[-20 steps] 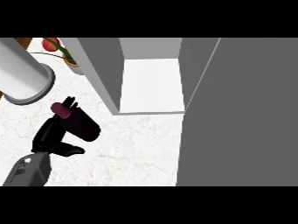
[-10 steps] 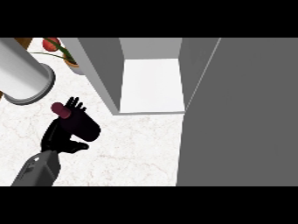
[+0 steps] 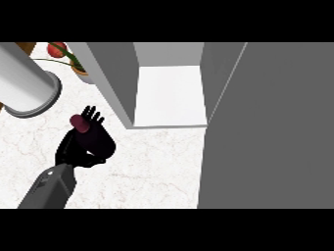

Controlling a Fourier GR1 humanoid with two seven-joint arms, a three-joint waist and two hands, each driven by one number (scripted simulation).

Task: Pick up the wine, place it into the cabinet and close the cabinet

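1. Left hand [image 3: 83,147] curled round the wine [image 3: 81,123], its dark red top poking out above the fingers.
2. Positioned over the pale marble counter [image 3: 148,166], left of the cabinet [image 3: 115,73], near its left wall but apart from it.
3. Cabinet open, showing a white floor inside, with the grey door [image 3: 285,127] swung wide at its right.
4. Well left of the cabinet, a grey cylinder [image 3: 17,81]; just beside the cabinet's left wall, a potted red flower [image 3: 61,49].

Wine [image 3: 80,122] within the curled left robot hand [image 3: 88,143], its dark body and dark red end showing. Cabinet door [image 3: 285,127] cut off by the right edge.
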